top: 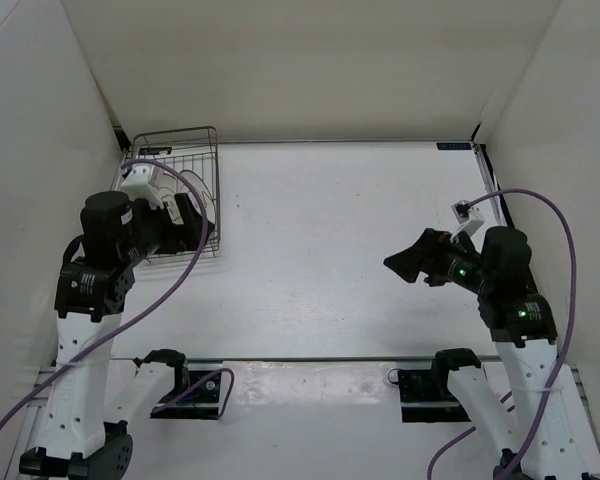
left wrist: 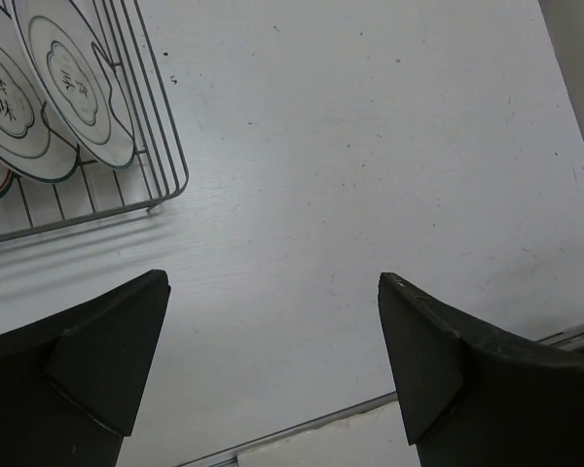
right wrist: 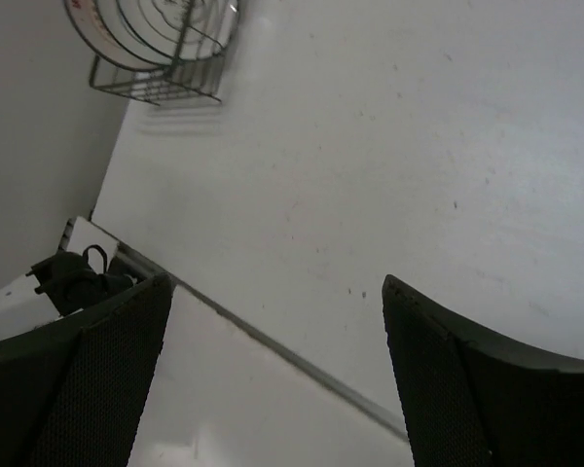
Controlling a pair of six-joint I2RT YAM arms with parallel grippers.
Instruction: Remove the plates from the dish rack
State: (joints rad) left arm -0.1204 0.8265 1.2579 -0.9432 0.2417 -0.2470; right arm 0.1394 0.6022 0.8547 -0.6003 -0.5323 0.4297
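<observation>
Now | plates (left wrist: 78, 88) upright in dish rack (left wrist: 165, 161) at 11 o'clock | left fingers (left wrist: 97, 360), right fingers (right wrist: 448, 379) apart, empty | risk: rack dragged by snagged wire

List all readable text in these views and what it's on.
"味": lower of two characters on the plate at the image edge, in the rack; the upper character is too blurred.
Plate beside it: two characters, too blurred to read.
Dark sticker, overhead view: too small to read.

A white table (top: 360, 230) sits between white walls (top: 310, 60), a metal strip (top: 310, 358) crossing its near edge.
</observation>
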